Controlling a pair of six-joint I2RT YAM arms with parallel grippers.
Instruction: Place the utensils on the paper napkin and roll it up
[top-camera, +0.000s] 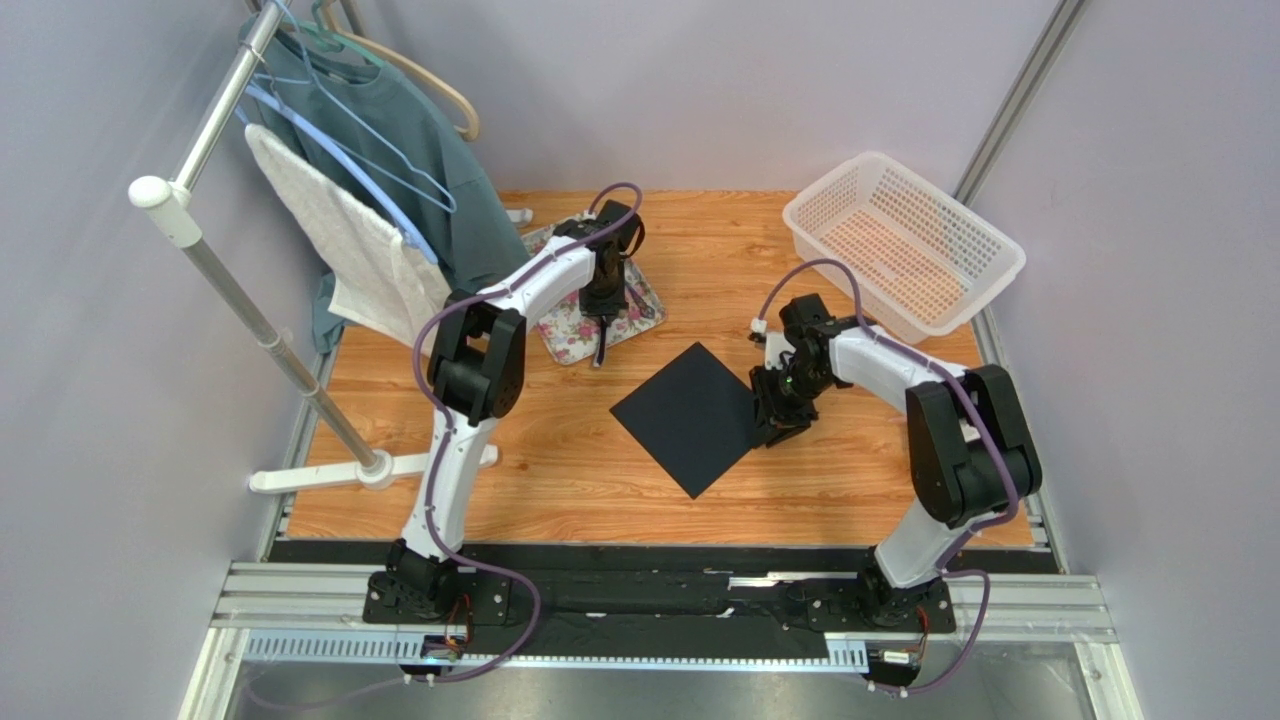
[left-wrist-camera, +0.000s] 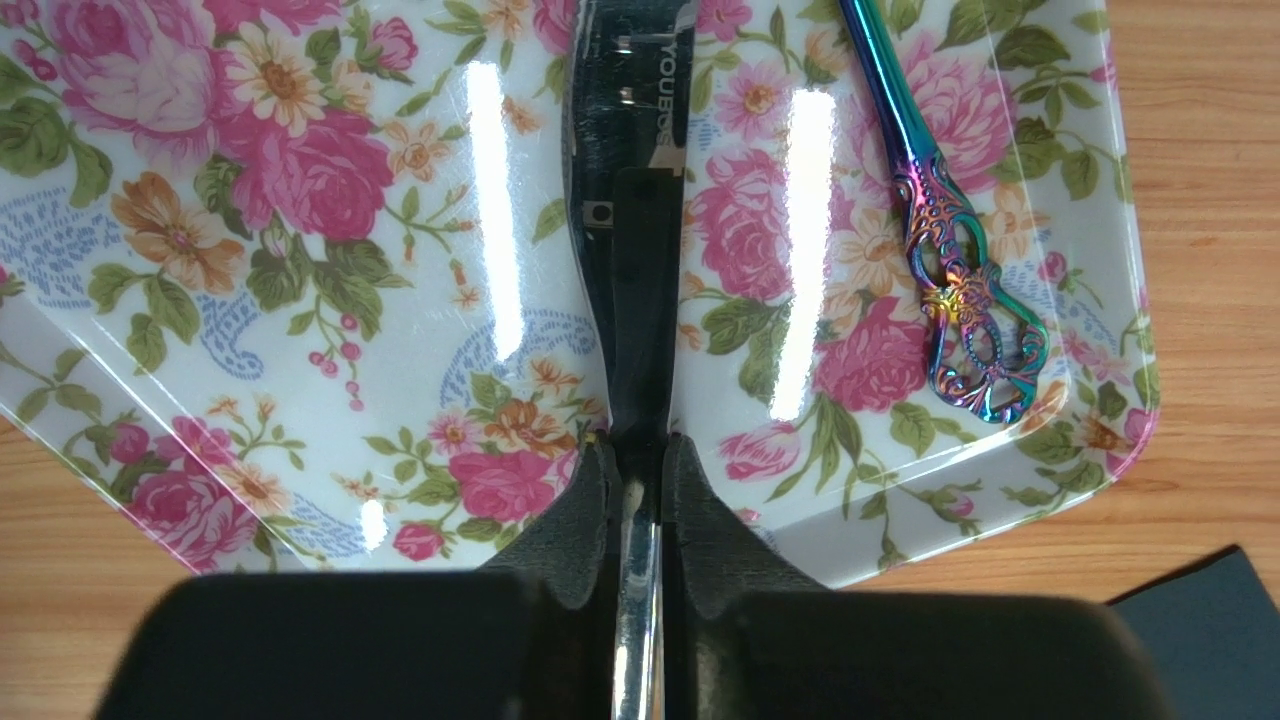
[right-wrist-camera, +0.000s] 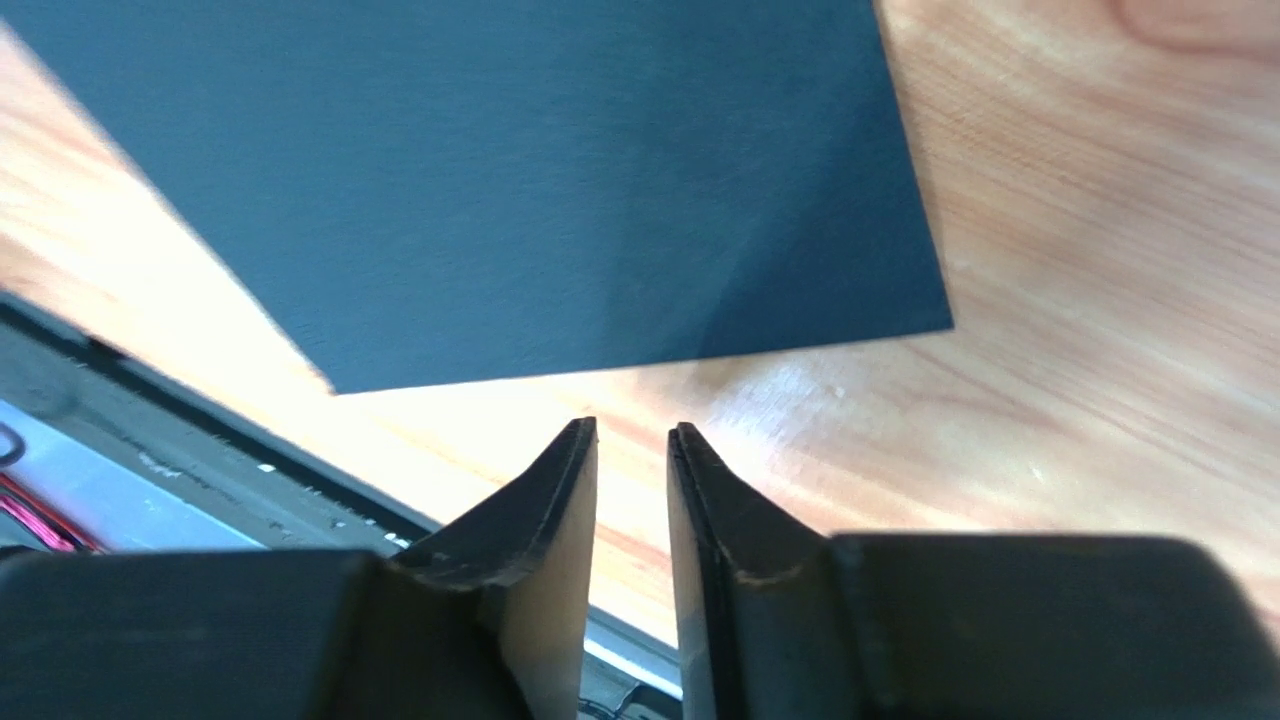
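Note:
My left gripper (top-camera: 603, 308) hangs over the floral tray (top-camera: 649, 311) and is shut on the knife (left-wrist-camera: 639, 600). The knife's shiny grey part sits between the jaws (left-wrist-camera: 639, 458) and its dark part (left-wrist-camera: 631, 180) reaches out over the tray (left-wrist-camera: 301, 300). The purple iridescent fork (left-wrist-camera: 944, 255) lies on the tray to the right of the knife. The black napkin (top-camera: 693, 417) lies flat on the table, turned like a diamond. My right gripper (top-camera: 781, 408) is at the napkin's right edge. Its jaws (right-wrist-camera: 631, 438) stand a narrow gap apart and empty, just short of the napkin (right-wrist-camera: 496, 180).
A white perforated basket (top-camera: 905, 240) stands at the back right. A clothes rack (top-camera: 226, 285) with a teal shirt and a white towel stands at the left. A napkin corner shows in the left wrist view (left-wrist-camera: 1210, 623). The metal rail (right-wrist-camera: 135, 450) runs in front of the napkin.

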